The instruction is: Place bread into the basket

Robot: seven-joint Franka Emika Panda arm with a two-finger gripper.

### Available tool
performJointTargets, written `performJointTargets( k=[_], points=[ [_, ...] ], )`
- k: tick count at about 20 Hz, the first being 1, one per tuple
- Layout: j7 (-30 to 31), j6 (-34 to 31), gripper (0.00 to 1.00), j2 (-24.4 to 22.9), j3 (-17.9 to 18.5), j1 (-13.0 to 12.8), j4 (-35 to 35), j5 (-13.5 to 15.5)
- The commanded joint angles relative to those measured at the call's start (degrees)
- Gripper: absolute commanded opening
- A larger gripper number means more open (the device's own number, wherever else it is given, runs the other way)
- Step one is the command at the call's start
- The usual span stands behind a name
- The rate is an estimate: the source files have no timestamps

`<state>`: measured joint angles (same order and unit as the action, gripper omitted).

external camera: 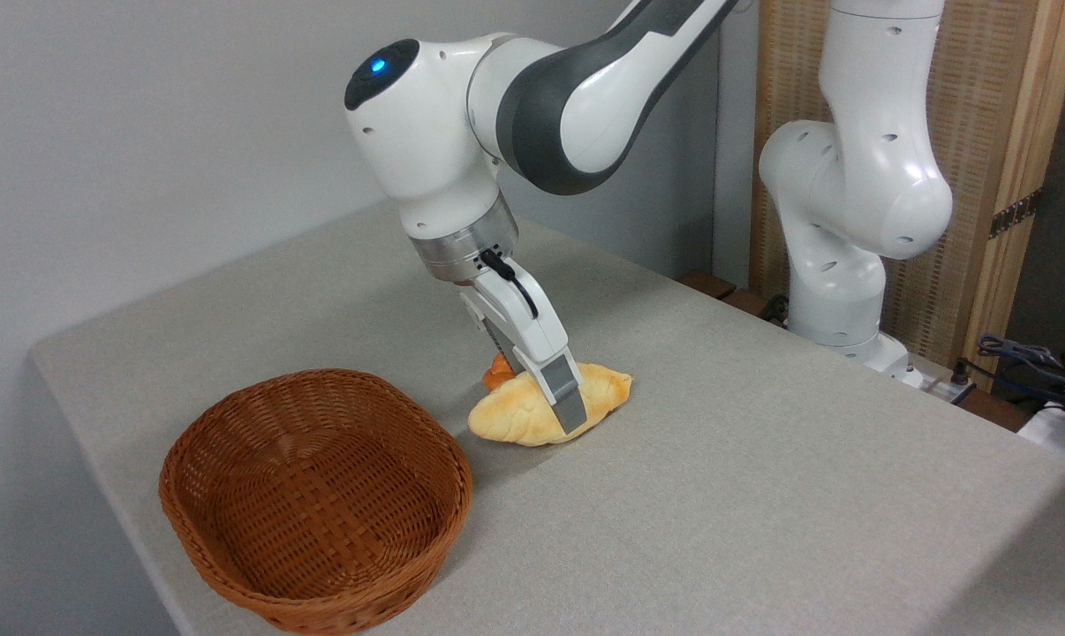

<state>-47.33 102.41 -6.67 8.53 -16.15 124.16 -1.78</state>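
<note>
The bread, a pale golden loaf with browner tapered ends, lies on the grey table just below the middle of the frame. The white arm reaches down from the upper centre, and its pincer stands tilted over the middle of the loaf. 1 grey finger lies across the near side of the bread, touching it; the other finger is hidden behind the loaf, so the pincer straddles the bread, but whether it is pressing on it cannot be told. The loaf appears to rest on the table. A small orange bun peeks out just behind the bread and the pincer, mostly hidden. The brown woven basket sits in the lower left of the frame, near the loaf's left end but apart from it. Cables lie at the right edge of the frame.
</note>
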Motion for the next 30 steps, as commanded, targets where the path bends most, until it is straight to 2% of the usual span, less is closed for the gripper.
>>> performJointTargets(
  k=[1, 2, 4, 5, 20, 25, 29, 30],
  points=[
    [-2.5, -0.9, 0.43, -1.1, 0.3, -0.4, 1.3, -0.8],
    [-2.7, -0.9, 0.29, -1.2, 0.3, -0.4, 1.2, -0.8],
    [-2.7, -0.9, 0.14, -1.2, 0.3, -0.4, 1.3, -0.8],
    [-2.7, -0.9, 0.1, -1.2, 0.3, -0.4, 1.3, -0.8],
    [-2.8, -2.3, 0.11, -1.7, 0.7, -0.3, 0.6, -0.8],
    [-2.8, -5.5, 0.12, -2.7, 1.5, 0.5, -3.7, -0.8],
    [-2.7, -4.6, 0.16, -2.7, 2.5, 0.5, -7.3, -0.2],
    [-2.7, -3.9, 0.2, -2.5, 2.5, 0.5, -8.1, -0.1]
  ],
)
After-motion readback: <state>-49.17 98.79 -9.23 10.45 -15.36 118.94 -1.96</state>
